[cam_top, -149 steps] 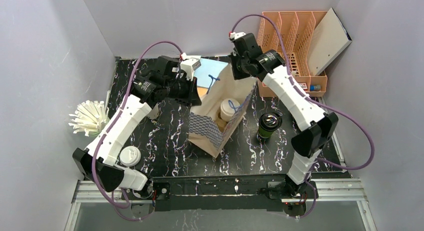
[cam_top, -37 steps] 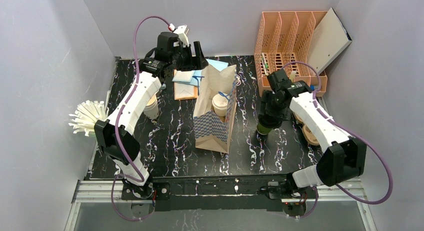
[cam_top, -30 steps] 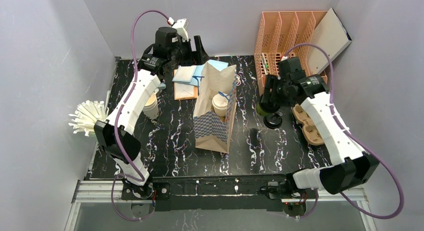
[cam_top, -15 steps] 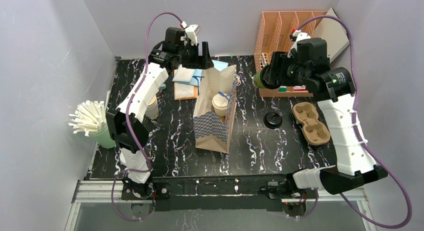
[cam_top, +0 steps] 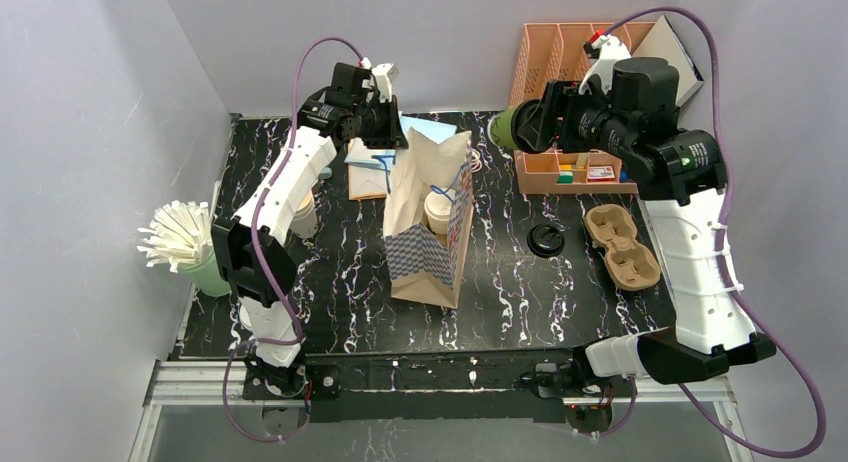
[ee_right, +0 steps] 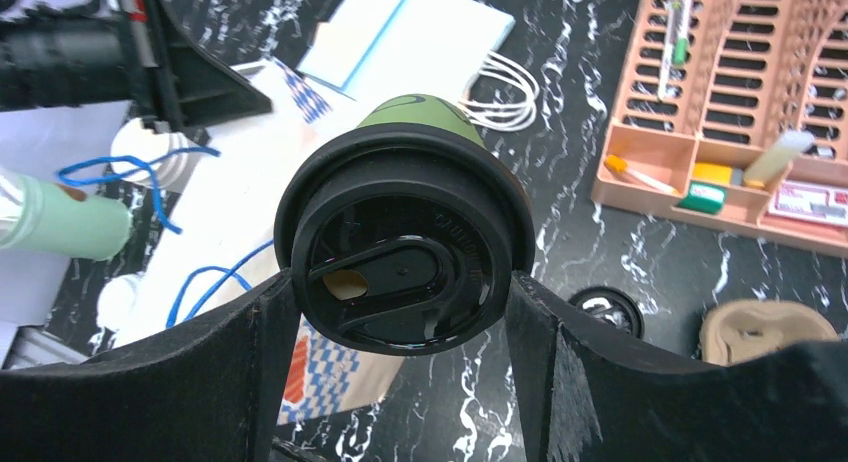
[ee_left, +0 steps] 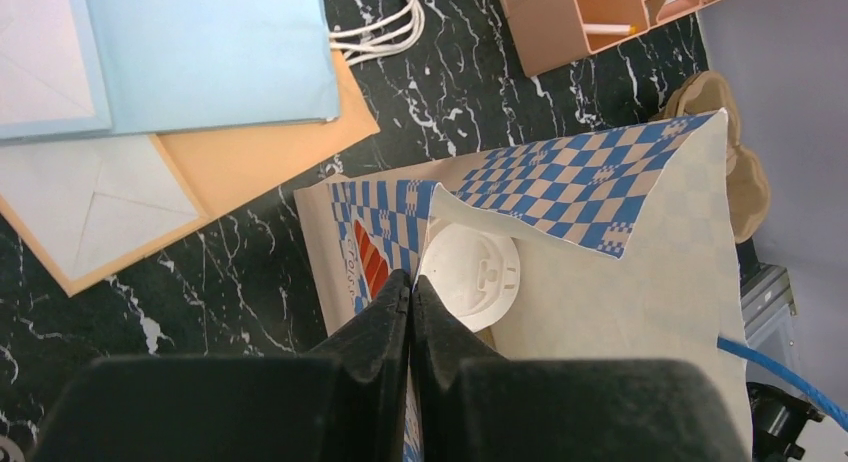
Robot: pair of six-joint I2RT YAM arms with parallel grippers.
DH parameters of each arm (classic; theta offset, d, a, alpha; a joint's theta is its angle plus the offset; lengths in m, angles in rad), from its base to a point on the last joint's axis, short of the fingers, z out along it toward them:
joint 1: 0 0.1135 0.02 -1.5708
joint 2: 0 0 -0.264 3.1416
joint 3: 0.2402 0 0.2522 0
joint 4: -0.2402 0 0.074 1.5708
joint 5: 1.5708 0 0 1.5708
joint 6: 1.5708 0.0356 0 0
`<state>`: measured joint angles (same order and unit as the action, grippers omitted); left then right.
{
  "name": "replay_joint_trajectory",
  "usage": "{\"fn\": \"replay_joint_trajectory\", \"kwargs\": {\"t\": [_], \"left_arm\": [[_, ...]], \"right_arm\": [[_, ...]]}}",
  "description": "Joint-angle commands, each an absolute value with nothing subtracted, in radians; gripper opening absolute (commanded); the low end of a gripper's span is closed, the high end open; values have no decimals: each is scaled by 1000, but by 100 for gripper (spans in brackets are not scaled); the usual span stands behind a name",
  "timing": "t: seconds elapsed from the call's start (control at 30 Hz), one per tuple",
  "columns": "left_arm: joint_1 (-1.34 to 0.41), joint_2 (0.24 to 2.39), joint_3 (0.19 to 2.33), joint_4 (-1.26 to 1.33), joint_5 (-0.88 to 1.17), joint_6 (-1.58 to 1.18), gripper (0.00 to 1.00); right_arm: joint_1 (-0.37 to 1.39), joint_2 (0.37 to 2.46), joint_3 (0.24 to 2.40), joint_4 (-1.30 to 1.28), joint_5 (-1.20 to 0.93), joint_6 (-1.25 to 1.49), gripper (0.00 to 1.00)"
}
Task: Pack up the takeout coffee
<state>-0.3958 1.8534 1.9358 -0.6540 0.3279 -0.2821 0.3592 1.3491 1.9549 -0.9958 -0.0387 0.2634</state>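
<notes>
Inside paper bag (cam_top: pixel 420 267): white-lidded cup (ee_left: pixel 468 274); left fingers (ee_left: pixel 380 322) pressed together at rim; right fingers (ee_right: pixel 250 362) clamp lidded takeout coffee (ee_right: pixel 405 252).

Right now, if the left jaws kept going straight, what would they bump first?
The paper bag: the left jaws, shut, point at its rim, maybe pinching it. Just beyond sits the white lid inside; depth is unclear.

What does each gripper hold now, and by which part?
Right gripper: the dark green paper cup with black lid, by opposite sides near its top. Left gripper: apparently pinches the top rim of the brown paper bag.
</notes>
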Motion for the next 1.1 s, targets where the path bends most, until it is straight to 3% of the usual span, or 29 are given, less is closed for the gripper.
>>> {"fn": "replay_joint_trajectory", "kwargs": {"t": [0.0, 0.27, 0.37, 0.57, 0.63, 0.87, 1.07], "left_arm": [[-399, 1760, 1938, -770, 277, -325, 0], [-433, 1587, 1843, -838, 113, -543, 0], [-449, 1511, 1743, -804, 86, -573, 14], [-449, 1456, 1717, -795, 52, -442, 61], [-448, 1460, 1749, -789, 33, -363, 73], [-444, 1646, 2035, -829, 49, 7, 85], [-436, 1762, 2094, -851, 362, 212, 87]], "right_arm": [[353, 1349, 2018, -906, -138, 260, 64], [353, 1340, 1963, -830, -219, 283, 62], [353, 1345, 1954, -816, -242, 286, 62], [353, 1367, 1973, -803, -277, 287, 62], [353, 1386, 1996, -812, -288, 289, 62], [354, 1436, 2079, -849, -321, 302, 60], [354, 1486, 2190, -904, -305, 277, 59]]}}
